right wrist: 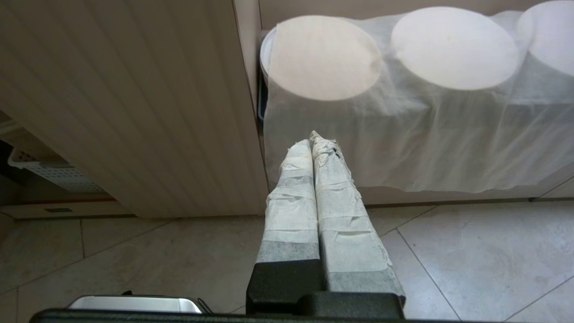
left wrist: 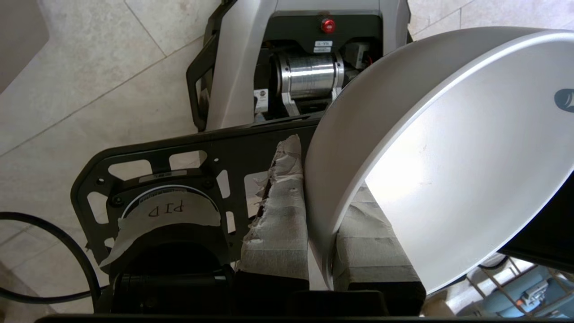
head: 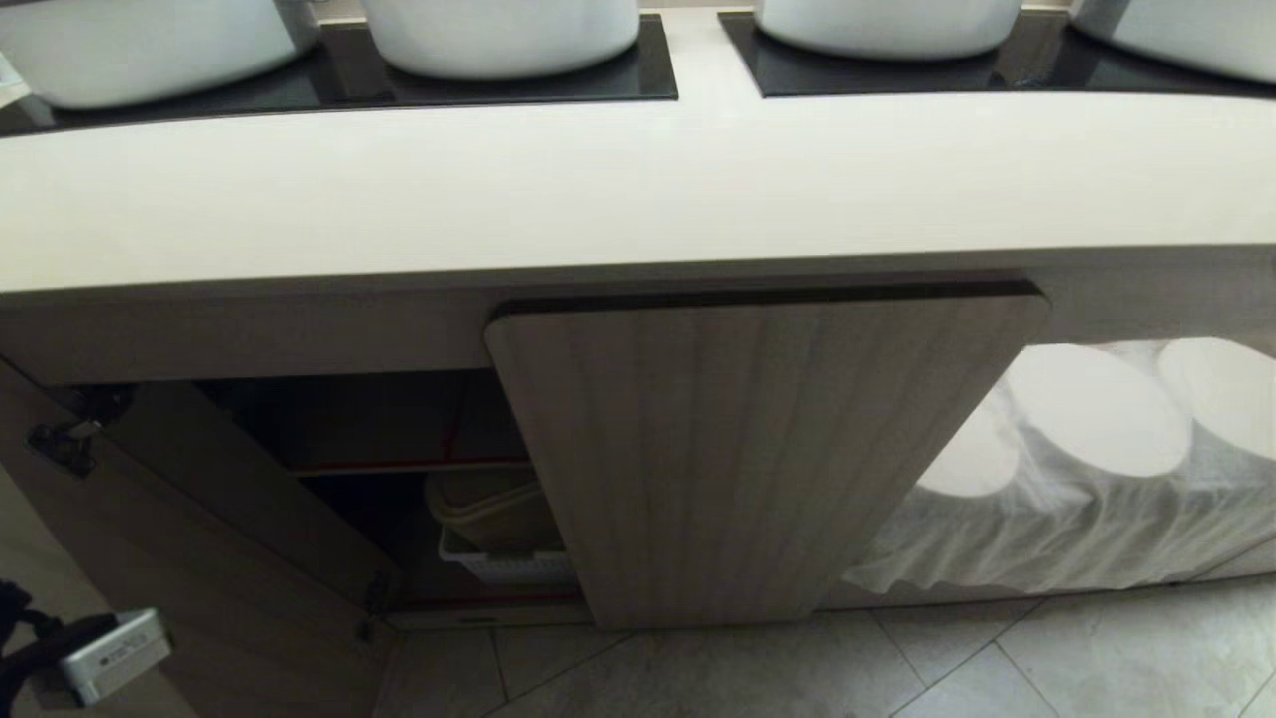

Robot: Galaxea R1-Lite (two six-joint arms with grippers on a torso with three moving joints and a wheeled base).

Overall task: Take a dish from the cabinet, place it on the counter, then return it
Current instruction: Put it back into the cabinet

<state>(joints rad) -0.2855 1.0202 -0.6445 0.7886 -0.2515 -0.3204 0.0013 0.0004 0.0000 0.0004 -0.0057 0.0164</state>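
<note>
We see white dish (left wrist: 448, 148) tilted on edge; cabinet (head: 738, 459) left door open under beige counter (head: 598, 189).

Pale stone-look floor tiles (head: 897, 668) with thin grout lines are running diagonally under the furniture, catching soft daylight. A sheer white cloth (head: 1077, 529) is hanging over an opening low on the right, draping round white containers (head: 1097, 409) behind it. White basins (head: 498, 35) are sitting on black inset panels (head: 518, 85) along the far edge, glowing under even light.
</note>
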